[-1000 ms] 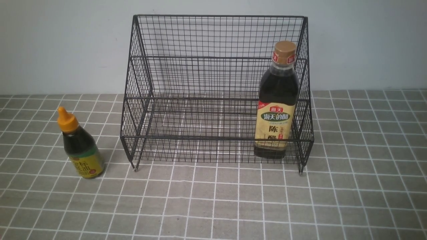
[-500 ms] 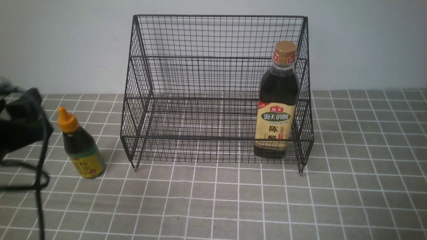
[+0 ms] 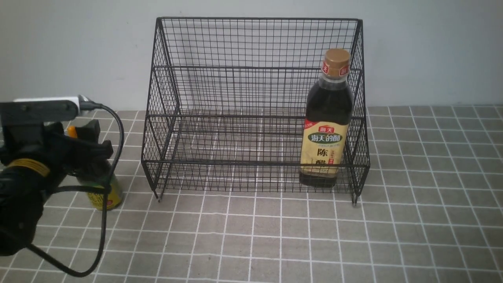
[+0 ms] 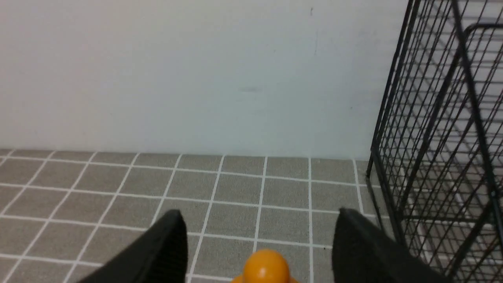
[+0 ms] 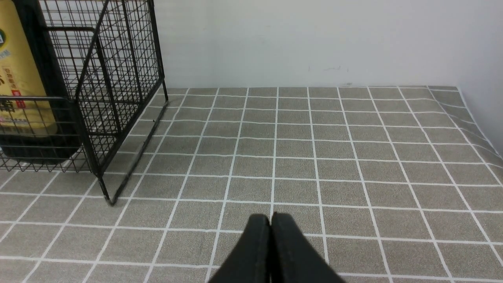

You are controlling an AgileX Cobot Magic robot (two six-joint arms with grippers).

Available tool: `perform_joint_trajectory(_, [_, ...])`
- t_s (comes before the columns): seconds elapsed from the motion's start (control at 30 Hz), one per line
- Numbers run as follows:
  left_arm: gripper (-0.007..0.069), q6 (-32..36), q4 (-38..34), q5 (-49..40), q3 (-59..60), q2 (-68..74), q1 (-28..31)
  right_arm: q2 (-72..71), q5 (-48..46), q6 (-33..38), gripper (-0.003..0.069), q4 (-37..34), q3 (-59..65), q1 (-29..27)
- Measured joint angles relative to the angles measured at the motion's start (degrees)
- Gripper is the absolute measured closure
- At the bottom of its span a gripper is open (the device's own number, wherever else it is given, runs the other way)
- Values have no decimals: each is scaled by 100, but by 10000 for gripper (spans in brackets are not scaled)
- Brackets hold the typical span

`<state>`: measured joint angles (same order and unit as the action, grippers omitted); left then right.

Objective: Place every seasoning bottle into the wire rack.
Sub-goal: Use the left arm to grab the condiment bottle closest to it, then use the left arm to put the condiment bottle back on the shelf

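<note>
The black wire rack stands against the back wall. A tall seasoning bottle with a tan cap stands upright inside it at the right end. The short seasoning bottle stands on the cloth left of the rack, mostly hidden by my left arm. My left gripper is open, one finger on each side of the bottle's orange cap with gaps on both sides. In the left wrist view the left gripper has the rack close beside it. My right gripper is shut and empty, right of the rack.
A grey checked cloth covers the table up to the pale wall. The left arm's cable loops down over the cloth. The cloth's right edge meets a pale side wall beyond my right gripper.
My left arm has come in from the left to the short bottle, and its jaws have opened around the cap. The bottles and the rack have not moved.
</note>
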<state>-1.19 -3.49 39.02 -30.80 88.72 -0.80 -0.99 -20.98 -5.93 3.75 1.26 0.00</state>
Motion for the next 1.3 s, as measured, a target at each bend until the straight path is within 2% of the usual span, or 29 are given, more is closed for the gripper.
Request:
perform_joint_trajectory(0.03, [344, -21, -2, 42, 0, 42, 0, 0, 0, 0, 671, 0, 0, 0])
perform_joint_trajectory(0.07, [379, -21, -2, 37, 0, 26, 0, 0, 0, 0, 671, 0, 0, 0])
perform_joint_trajectory(0.27, [372, -25, -2, -446, 0, -496, 0, 0, 0, 0, 671, 0, 0, 0])
perform_joint_trajectory(0.47, [372, -25, 75, -1697, -385, -1843, -6, 0, 0, 0, 671, 0, 0, 0])
perform_joint_trajectory(0.5, [372, -20, 133, -2328, -731, -2219, -97, 0, 0, 0, 671, 0, 0, 0])
perform_joint_trajectory(0.57, [372, -20, 159, -2588, -908, -2358, -191, 0, 0, 0, 671, 0, 0, 0])
perform_joint_trajectory(0.63, [372, -20, 241, -2990, -1327, -2541, -609, 0, 0, 0, 671, 0, 0, 0])
perform_joint_trajectory(0.77, [372, -20, 243, -3060, -1679, -2479, -1129, 0, 0, 0, 671, 0, 0, 0])
perform_joint_trajectory(0.8, [372, -25, 243, -3067, -1877, -2292, -1428, 0, 0, 0, 671, 0, 0, 0])
perform_joint_trajectory(0.9, [372, -25, 243, -3004, -2059, -1883, -1686, 0, 0, 0, 671, 0, 0, 0])
perform_joint_trajectory(1.13, [372, -68, 243, -2526, -2423, -545, -1933, 0, 0, 0, 671, 0, 0, 0])
perform_joint_trajectory(1.3, [372, -74, 243, -2514, -2423, -234, -1933, 0, 0, 0, 671, 0, 0, 0])
